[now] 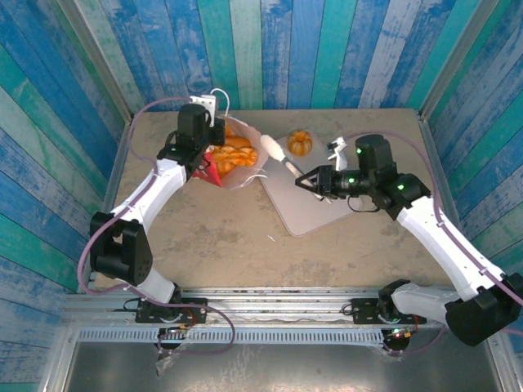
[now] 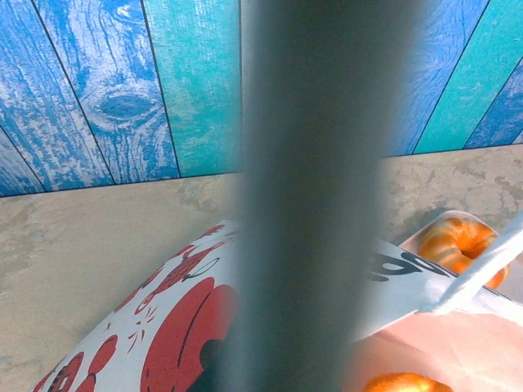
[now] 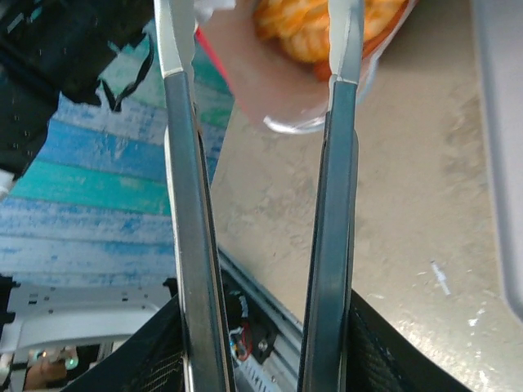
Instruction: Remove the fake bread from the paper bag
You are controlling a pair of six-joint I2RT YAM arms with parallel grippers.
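Note:
The paper bag (image 1: 216, 170) lies tilted on the table at the back left, its mouth facing right. Several orange pieces of fake bread (image 1: 239, 153) fill the mouth. My left gripper (image 1: 209, 149) is shut on the bag's upper edge. In the left wrist view the red-printed bag wall (image 2: 163, 327) lies just below, and a blurred grey band hides the middle. One round fake bread (image 1: 300, 143) rests on the pink tray (image 1: 306, 208). My right gripper (image 1: 303, 183) reaches left toward the bag's mouth. Its long fingers (image 3: 184, 204) stand apart, with bread (image 3: 302, 24) beyond them.
Blue and teal plank walls close in the back and both sides. The pink tray sits right of the bag, under the right arm. A metal rail (image 1: 270, 298) runs along the near table edge. Bare tan tabletop (image 1: 221, 245) spreads in front of the bag.

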